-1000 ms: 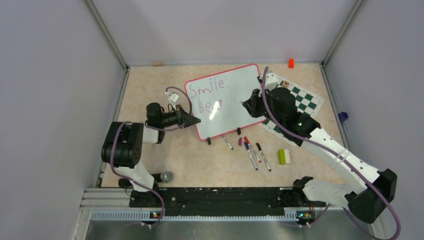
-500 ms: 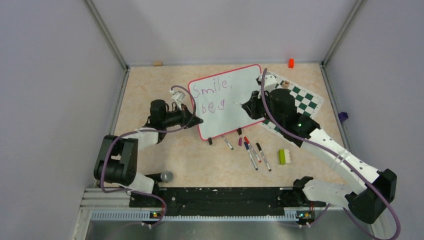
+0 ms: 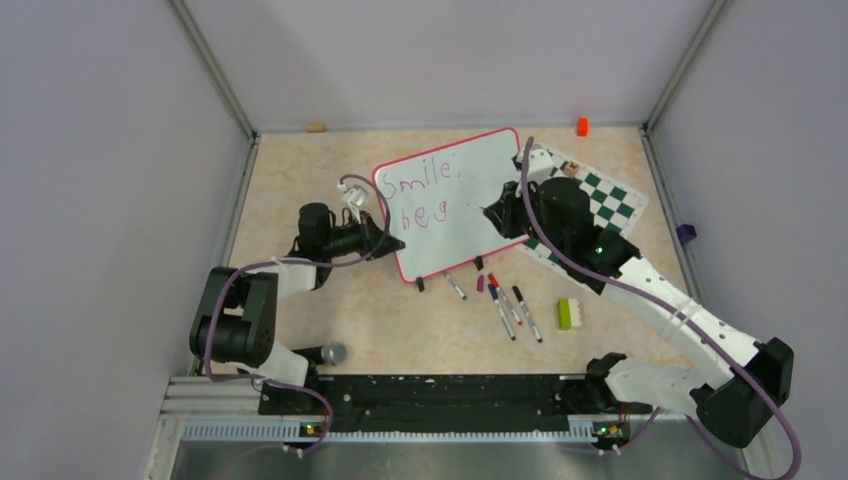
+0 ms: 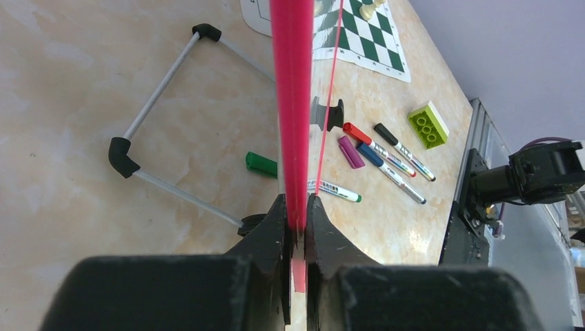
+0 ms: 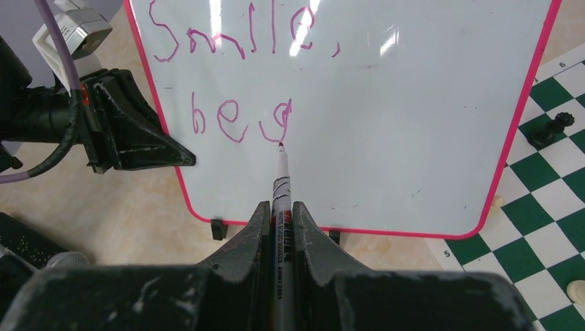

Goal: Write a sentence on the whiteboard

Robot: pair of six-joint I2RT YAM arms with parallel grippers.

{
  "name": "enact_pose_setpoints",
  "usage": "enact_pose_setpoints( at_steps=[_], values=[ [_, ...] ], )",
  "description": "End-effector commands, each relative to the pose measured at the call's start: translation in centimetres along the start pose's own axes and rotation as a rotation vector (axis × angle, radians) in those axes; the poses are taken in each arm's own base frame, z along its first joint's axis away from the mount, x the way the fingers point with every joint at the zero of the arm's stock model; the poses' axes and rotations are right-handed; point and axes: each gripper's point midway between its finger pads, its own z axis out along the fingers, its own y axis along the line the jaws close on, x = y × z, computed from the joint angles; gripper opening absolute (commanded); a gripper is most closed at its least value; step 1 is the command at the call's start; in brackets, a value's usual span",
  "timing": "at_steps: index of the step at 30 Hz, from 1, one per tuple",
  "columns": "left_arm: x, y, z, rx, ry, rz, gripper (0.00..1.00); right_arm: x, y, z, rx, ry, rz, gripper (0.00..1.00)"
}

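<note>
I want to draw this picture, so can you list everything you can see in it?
whiteboard: one, white with pink rim, centre
writing: two lines, purple, on the whiteboard
held marker: one, white, in the right hand
loose markers: four, red, blue, black, green ends, before the whiteboard
loose cap: one, purple, near the markers
brick: one, lime green, right of the markers
chess mat: one, green-white, right of the whiteboard
chess pieces: at least two, black and pale, on the mat
small block: one, orange, back edge
left hand: one, black, shut on the whiteboard's rim
right hand: one, black, shut on the marker
</note>
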Motion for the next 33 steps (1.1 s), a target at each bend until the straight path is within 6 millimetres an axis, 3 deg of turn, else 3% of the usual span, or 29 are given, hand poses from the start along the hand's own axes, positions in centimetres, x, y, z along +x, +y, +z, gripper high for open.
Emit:
enact_pose_setpoints(
  at_steps=[1,17,28,33],
  values=[
    [4.1,1.6,-0.4,-0.029,0.084,-0.123,0.00,-1.6,-0.1,0.2,0.001,-0.065,-0.010,0.00],
    [4.2,2.1,-0.1,0.002,0.080,-0.184,0.00,-2.1,0.5,1.0,-0.025,-0.070,-0.014,0.00],
    [4.2,2.4,0.0,-0.011,0.079,-0.198,0.00,-1.1,0.8,0.9,-0.056,-0.024,-0.040,0.00],
    [4.2,2.5,0.1,-0.013,0.083,-0.205,0.00,-0.2,1.1,2.1,-0.075,0.018,-0.057,0.00]
  ],
)
